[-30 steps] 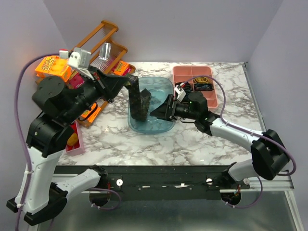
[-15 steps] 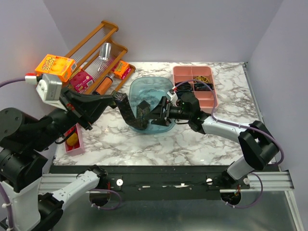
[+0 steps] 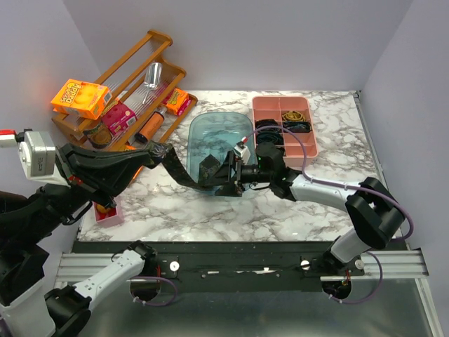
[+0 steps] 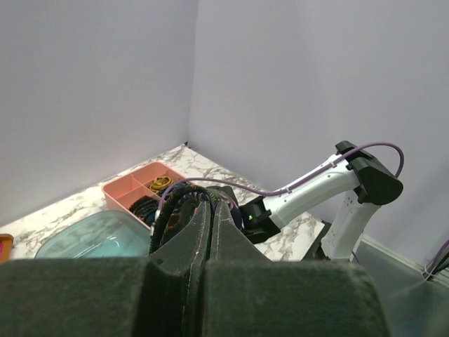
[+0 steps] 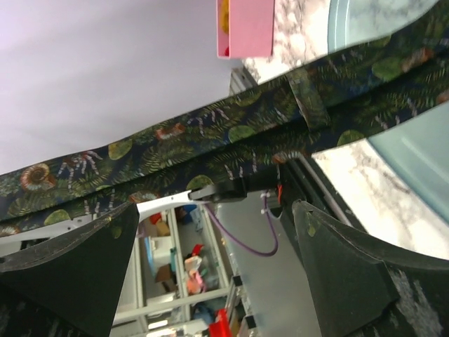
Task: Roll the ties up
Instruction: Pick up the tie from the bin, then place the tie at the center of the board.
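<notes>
Tie (image 3: pixel 177 167), dark with a green leafy print, hangs stretched in the air above the left part of the counter (image 3: pixel 280 210). Its upper end is pinched in the left end effector (image 3: pixel 161 150), whose jaws are fully closed on the fabric. From there the band slopes down and to the right, to the near edge of a clear blue tub (image 3: pixel 221 126), where it gathers into a dark fold. Its long axis runs roughly left to right in the overhead view.

The right end effector (image 3: pixel 224 175) sits just beside that lower fold, jaws spread wide and holding nothing, pointing left along the tie. The right arm is the nearer one to the lower end, so catching that end looks like the next move.

The right wrist view adds what the overhead cannot. There the tie crosses in front of the open jaws as two strips side by side, beyond the fingertips rather than between them. The left wrist view shows closed fingers (image 4: pixel 196 246) with dark fabric at their tip.
</notes>
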Robot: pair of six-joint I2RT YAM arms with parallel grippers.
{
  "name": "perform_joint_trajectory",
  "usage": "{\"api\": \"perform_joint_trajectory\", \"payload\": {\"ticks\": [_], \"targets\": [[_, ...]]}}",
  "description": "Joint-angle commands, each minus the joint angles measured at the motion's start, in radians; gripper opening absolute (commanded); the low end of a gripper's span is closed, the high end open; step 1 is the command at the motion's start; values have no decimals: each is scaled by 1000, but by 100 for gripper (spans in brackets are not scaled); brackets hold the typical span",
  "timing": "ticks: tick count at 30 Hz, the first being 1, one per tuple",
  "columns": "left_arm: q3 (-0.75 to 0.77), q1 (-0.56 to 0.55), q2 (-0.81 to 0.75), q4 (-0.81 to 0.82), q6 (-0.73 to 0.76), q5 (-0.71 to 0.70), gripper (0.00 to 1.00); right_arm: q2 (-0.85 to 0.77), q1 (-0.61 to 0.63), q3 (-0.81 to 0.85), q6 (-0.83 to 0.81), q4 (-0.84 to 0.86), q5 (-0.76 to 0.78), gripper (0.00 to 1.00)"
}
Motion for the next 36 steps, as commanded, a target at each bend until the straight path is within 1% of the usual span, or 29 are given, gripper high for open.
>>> {"api": "perform_joint_trajectory", "payload": {"ticks": [1, 6, 10, 19, 29, 36], "targets": [[19, -2, -24, -4, 20, 42, 0, 11, 25, -34, 106, 55, -33, 100], [27, -2, -34, 6, 32, 60, 0, 28, 45, -67, 215, 139, -23, 100], [11, -2, -35, 32, 26, 104, 0, 52, 63, -72, 239, 139, 0, 100], [-7, -2, -66, 68, 29, 144, 0, 112, 74, -100, 356, 256, 58, 100], [-22, -2, -89, 97, 24, 177, 0, 146, 74, -107, 413, 325, 90, 100], [-41, -2, -95, 146, 6, 213, 0, 173, 76, -69, 422, 311, 99, 100]]}}
